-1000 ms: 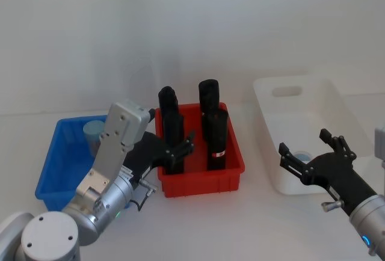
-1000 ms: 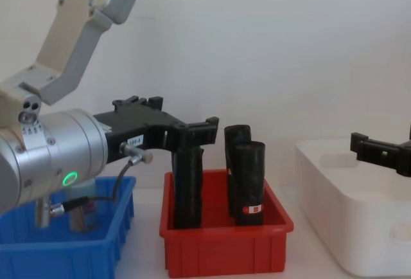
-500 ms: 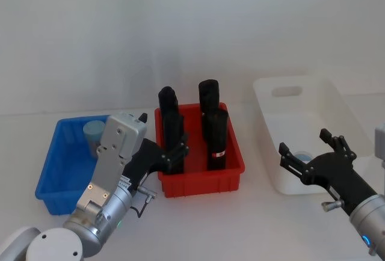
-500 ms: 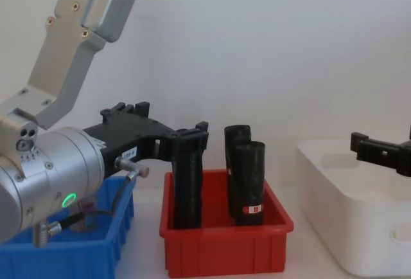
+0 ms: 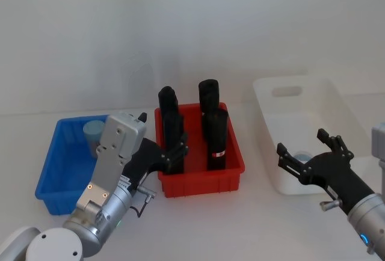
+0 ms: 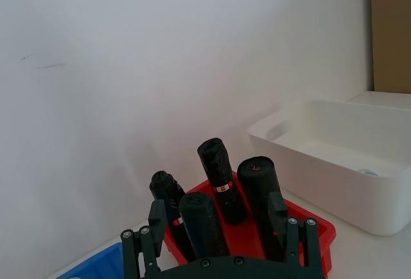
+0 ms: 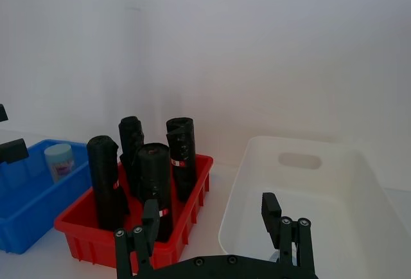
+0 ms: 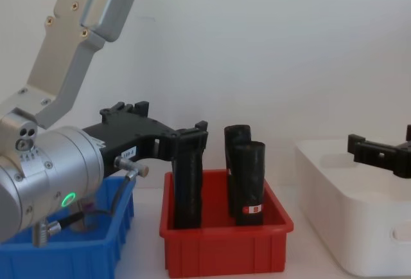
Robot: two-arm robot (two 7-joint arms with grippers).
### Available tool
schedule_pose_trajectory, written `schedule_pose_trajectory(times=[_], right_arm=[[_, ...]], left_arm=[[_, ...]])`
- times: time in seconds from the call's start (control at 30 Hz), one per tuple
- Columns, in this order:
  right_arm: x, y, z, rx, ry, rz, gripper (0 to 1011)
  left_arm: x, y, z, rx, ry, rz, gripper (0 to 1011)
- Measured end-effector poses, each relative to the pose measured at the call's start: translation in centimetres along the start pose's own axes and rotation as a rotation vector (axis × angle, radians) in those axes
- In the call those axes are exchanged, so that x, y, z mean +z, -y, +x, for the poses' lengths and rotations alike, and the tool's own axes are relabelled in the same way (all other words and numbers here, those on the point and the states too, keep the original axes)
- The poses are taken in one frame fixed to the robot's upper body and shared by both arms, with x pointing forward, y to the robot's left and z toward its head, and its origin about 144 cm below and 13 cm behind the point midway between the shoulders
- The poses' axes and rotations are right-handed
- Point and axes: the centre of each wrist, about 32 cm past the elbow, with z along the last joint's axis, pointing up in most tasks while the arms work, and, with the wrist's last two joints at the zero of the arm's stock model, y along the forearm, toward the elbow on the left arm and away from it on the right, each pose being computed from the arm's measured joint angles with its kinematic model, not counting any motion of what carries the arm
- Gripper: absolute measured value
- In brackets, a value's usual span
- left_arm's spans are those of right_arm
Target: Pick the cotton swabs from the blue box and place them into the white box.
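Light: bright, even and diffuse, falling from above. White wall (image 5: 180, 20) and desk (image 5: 240, 225) nearly merge. Faint grey shadow on the wall behind the black rolls (image 5: 171, 122). Thin soft shadow along the red bin (image 5: 201, 186) front. Mild sheen on the white box (image 5: 337, 101) rim. Silver housing (image 8: 58, 176) of the left arm carries highlights; its green lamp (image 8: 69, 198) glows.

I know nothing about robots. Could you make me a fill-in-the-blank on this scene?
The blue box holds exactly ___ tub of cotton swabs.
The black rolls stand in a bin coloured ___.
The left hand and right hand are both ___, holding nothing.
Missing words: one, red, open.
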Motion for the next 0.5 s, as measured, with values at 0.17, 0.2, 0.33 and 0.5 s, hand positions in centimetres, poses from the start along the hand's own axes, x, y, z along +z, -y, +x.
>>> schedule_pose_trajectory(times=[0.17, 0.2, 0.33, 0.5], right_arm=[[-0.2, -0.6, 0.2, 0.012, 0.002, -0.008, 1002], [-0.4, -0.9, 0.3, 0.017, 0.003, -0.012, 1002], [-0.7, -1.8, 0.5, 0.036, 0.009, -0.023, 1002], [-1.2, -3.2, 0.8, 0.063, 0.016, -0.038, 1002]], left_arm=[[0.0, 0.0, 0.0, 0.0, 0.0, 0.0, 1004], [0.0, 0.0, 0.0, 0.0, 0.0, 0.0, 1004], [0.0, 0.0, 0.0, 0.0, 0.0, 0.0, 1004], [0.0, 0.0, 0.0, 0.0, 0.0, 0.0, 1004]])
